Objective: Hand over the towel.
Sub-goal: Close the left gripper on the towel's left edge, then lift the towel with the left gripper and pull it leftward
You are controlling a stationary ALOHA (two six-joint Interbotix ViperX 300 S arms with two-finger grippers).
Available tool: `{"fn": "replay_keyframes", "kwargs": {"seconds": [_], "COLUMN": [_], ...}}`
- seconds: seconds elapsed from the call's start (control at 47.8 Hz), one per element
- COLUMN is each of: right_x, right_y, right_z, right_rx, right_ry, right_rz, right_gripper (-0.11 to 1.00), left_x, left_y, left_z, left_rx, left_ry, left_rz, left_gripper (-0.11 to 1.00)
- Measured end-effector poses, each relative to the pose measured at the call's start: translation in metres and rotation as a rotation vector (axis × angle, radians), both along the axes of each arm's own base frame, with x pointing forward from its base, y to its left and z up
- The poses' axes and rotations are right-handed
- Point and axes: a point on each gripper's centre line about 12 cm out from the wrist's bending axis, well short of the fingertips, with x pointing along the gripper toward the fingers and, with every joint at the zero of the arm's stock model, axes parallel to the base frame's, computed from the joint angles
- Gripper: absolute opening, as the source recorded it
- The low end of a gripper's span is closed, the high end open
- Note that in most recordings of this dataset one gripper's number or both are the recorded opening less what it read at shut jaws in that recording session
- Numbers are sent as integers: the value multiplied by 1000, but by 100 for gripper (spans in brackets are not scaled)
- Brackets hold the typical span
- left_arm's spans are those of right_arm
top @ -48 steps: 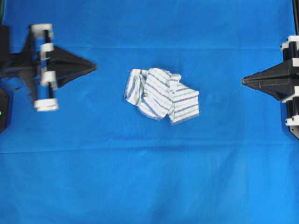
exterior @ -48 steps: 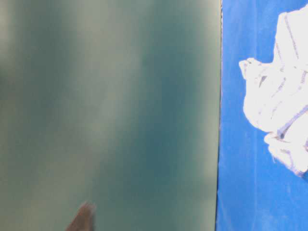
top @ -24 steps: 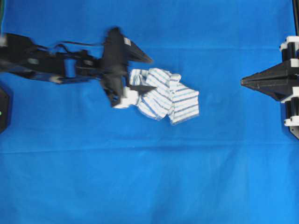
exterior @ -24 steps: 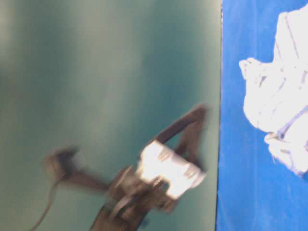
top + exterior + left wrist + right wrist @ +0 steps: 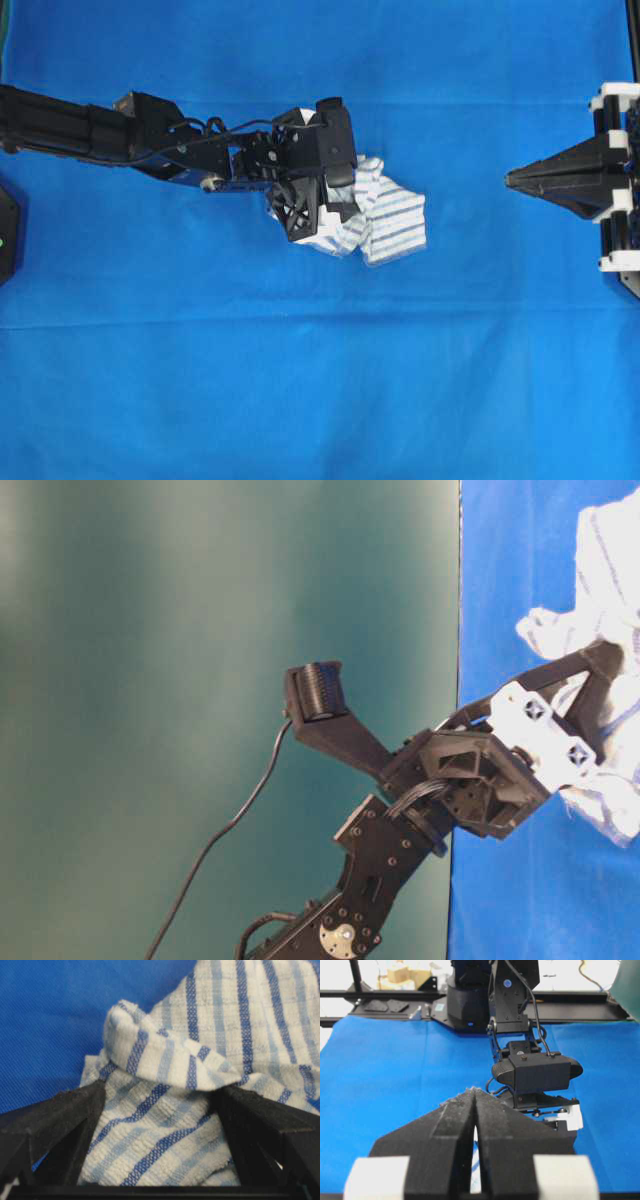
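At the counter's middle: the towel (image 5: pixel 385 212) lies crumpled on the blue sheet (image 5: pixel 320 380), a little toward 12 o'clock of the overhead view's centre.
Towel look: white cloth with thin blue and grey stripes, folded over itself in a loose heap; its 9 o'clock part is hidden under the left arm.
Left hand: the left hand (image 5: pixel 325 205) has its fingers spread wide, one on each side of the towel's 9 o'clock end; it is released, not clenched on anything.
Left wrist view: the towel (image 5: pixel 200 1085) bulges between the two black fingers (image 5: pixel 55 1125), a rolled fold sitting just past their tips; cloth reaches both inner faces.
Left arm: stretches in from 9 o'clock, black, with a cable looped along it and the wrist camera (image 5: pixel 335 140) riding over the hand.
Right hand: the right hand (image 5: pixel 512 180) sits at 3 o'clock, well apart from the towel, pointing toward it; it is clenched on nothing, finger pressed to finger.
Right wrist view: the closed fingers (image 5: pixel 450 1130) point at the left arm's wrist camera (image 5: pixel 535 1072) straight across the sheet.
Table-level view: the left hand (image 5: pixel 600 695) presses into the towel (image 5: pixel 610 580) at the sheet's edge.
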Motion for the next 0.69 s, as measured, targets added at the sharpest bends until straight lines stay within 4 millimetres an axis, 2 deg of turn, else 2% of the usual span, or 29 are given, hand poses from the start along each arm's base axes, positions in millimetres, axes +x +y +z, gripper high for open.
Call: {"fn": "replay_keyframes", "kwargs": {"seconds": [0.126, 0.188, 0.418, 0.481, 0.607, 0.69], "right_x": [0, 0, 0, 0, 0, 0], "right_y": [0, 0, 0, 0, 0, 0], "right_z": [-1, -1, -1, -1, -1, -2], "right_rx": [0, 0, 0, 0, 0, 0], "right_ry": [5, 5, 9, 9, 9, 12], "right_rz": [0, 0, 0, 0, 0, 0], "right_gripper": [0, 0, 0, 0, 0, 0], "left_x": [-1, 0, 1, 1, 2, -1], "left_y": [-1, -1, -2, -2, -6, -11], "left_z": [-2, -1, 2, 8, 34, 62], "left_rx": [0, -3, 11, 24, 41, 54], "left_ry": [23, 38, 67, 57, 3, -54], "left_rz": [-5, -5, -23, -33, -46, -58], "left_gripper": [92, 86, 25, 13, 11, 11]}}
